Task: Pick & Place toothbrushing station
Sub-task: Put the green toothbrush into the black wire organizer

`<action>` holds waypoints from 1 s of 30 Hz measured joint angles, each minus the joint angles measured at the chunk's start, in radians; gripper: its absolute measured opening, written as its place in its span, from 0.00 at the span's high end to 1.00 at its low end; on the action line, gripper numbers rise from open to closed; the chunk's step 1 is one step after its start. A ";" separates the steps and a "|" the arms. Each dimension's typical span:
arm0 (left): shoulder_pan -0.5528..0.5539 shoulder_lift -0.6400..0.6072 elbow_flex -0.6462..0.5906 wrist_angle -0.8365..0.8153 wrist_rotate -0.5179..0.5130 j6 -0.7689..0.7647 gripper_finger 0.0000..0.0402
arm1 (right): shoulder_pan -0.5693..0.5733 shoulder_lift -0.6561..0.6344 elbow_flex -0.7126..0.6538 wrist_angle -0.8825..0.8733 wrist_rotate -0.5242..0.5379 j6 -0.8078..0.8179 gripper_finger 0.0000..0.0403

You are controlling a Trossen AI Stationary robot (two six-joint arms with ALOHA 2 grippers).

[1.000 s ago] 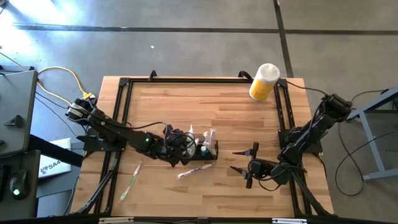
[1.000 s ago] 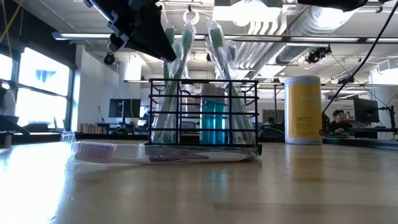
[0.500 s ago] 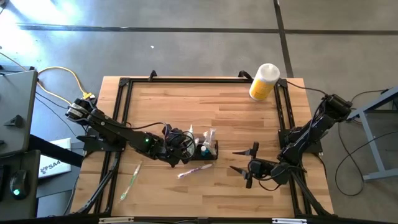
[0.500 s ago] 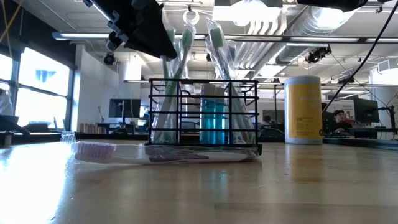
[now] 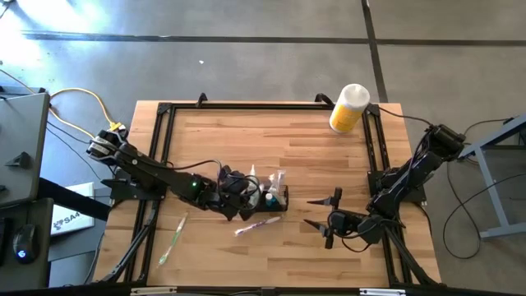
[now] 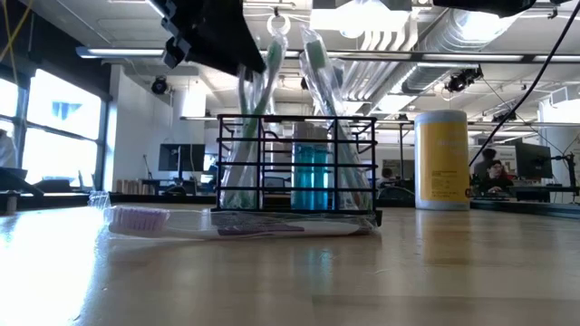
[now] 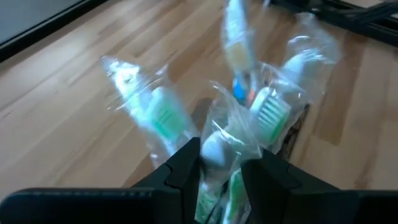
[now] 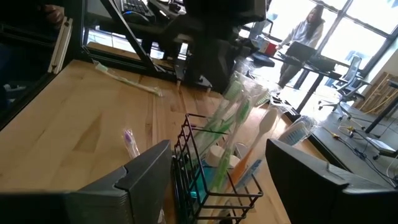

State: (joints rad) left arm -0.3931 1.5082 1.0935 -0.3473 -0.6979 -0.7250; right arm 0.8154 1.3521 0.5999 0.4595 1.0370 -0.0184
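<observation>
Black wire-mesh rectangular toothbrushing station (image 6: 297, 165) upright on the wooden table (image 5: 312, 156), long axis left-right, left gripper (image 5: 244, 188) partly parted around a wrapped toothbrush (image 7: 214, 152), right gripper (image 5: 322, 215) spread empty.

Overhead view straight down; low view level across table (image 6: 290, 272); 2 close wrist views; toothbrushing station (image 6: 297, 167) shared

The wooden table (image 5: 246, 140) has a black frame (image 5: 161, 131) along its edges. The black station (image 5: 275, 200) stands on it directly under the left gripper's jaws, well to the side of the right gripper's jaws. A purple toothbrush (image 5: 256, 224) lies just beside the station. A green toothbrush (image 5: 173, 238) lies apart, to the left of the left jaws. A yellow bottle (image 5: 348, 108) stands far from both.
</observation>
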 joint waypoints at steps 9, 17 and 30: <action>0.000 0.000 0.068 -0.112 0.003 0.013 0.73 | 0.001 0.000 0.000 -0.001 0.000 0.017 0.37; 0.000 0.000 0.125 -0.203 -0.001 0.013 0.73 | 0.001 0.000 0.000 -0.001 0.000 0.019 0.37; 0.000 0.000 0.242 -0.422 0.031 0.013 0.73 | 0.001 0.000 0.000 -0.001 0.000 0.020 0.37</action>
State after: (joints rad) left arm -0.3931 1.5080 1.3356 -0.7694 -0.6669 -0.7124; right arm 0.8162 1.3521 0.5999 0.4587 1.0367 0.0016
